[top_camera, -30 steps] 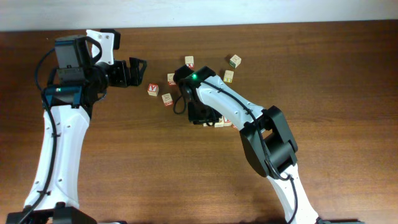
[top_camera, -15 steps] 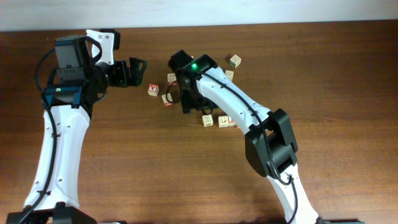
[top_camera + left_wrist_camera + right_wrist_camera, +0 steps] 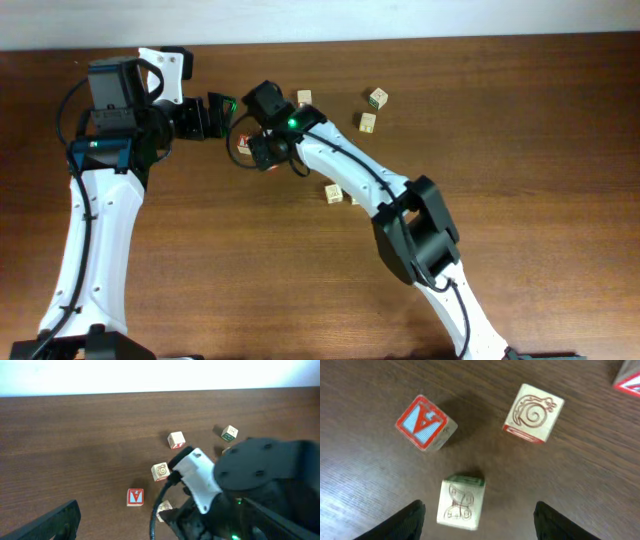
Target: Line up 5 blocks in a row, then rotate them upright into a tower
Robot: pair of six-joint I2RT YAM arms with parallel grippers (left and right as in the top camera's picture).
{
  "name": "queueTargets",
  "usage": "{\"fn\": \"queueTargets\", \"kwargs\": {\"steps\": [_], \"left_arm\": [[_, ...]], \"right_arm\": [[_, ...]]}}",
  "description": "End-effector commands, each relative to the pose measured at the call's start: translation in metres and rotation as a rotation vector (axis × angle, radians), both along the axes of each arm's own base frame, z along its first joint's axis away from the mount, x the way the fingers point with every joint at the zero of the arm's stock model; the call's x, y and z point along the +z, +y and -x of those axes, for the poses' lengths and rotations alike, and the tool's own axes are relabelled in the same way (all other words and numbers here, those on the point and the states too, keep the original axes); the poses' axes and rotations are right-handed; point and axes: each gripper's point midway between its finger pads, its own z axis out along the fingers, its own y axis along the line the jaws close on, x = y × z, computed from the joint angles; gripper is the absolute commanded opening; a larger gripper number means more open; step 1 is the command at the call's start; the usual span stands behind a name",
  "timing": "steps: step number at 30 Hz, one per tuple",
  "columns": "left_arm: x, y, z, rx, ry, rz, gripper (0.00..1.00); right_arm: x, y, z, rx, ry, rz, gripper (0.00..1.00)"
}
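Right tool (image 3: 479,512) spread, empty, poised over green-edged block (image 3: 461,502), lower centre of wrist view. Likely next: descend, pinch, twist it. Left tool (image 3: 220,113) spread, idle, upper left overhead.

Bottom edge crops most of right tool (image 3: 479,510).

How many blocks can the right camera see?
4: a red one upper left, a spiral one upper right, a green-edged one bottom middle, and a corner top right. More lie outside it.

You see a small light-wood cube with a red spiral (image 3: 160,471) just left of the black-and-white robot arm (image 3: 252,485).
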Motion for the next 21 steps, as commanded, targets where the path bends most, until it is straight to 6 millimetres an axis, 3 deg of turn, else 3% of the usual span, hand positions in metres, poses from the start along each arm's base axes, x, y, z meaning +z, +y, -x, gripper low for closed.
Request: {"fn": "queueTargets", "kwargs": {"steps": [1,5,11,14,18,21], "left_arm": [[0.007,-0.002,-0.003,-0.018,-0.023,-0.008,0.99],[0.007,-0.002,-0.003,-0.018,-0.023,-0.008,0.99],[0.007,-0.002,-0.003,-0.018,-0.024,-0.008,0.99],[0.007,-0.002,-0.003,-0.018,-0.023,-0.008,0.99],[0.007,-0.002,-0.003,-0.018,-0.023,-0.008,0.99],[0.007,-0.002,-0.003,-0.018,-0.023,-0.008,0.99]], "right_arm": [[-0.008,0.013,-0.004,0.021,-0.019,-0.021,0.69],[-0.027,0.015,-0.004,0.025,-0.002,-0.016,0.62],[-0.026,0.015,-0.005,0.023,-0.005,-0.019,0.45],[-0.027,0.013,-0.004,0.022,0.002,-0.012,0.41],[-0.033,-0.005,0.010,-0.079,0.094,0.022,0.38],[-0.026,-0.027,0.018,-0.201,0.182,0.044,0.38]]}}
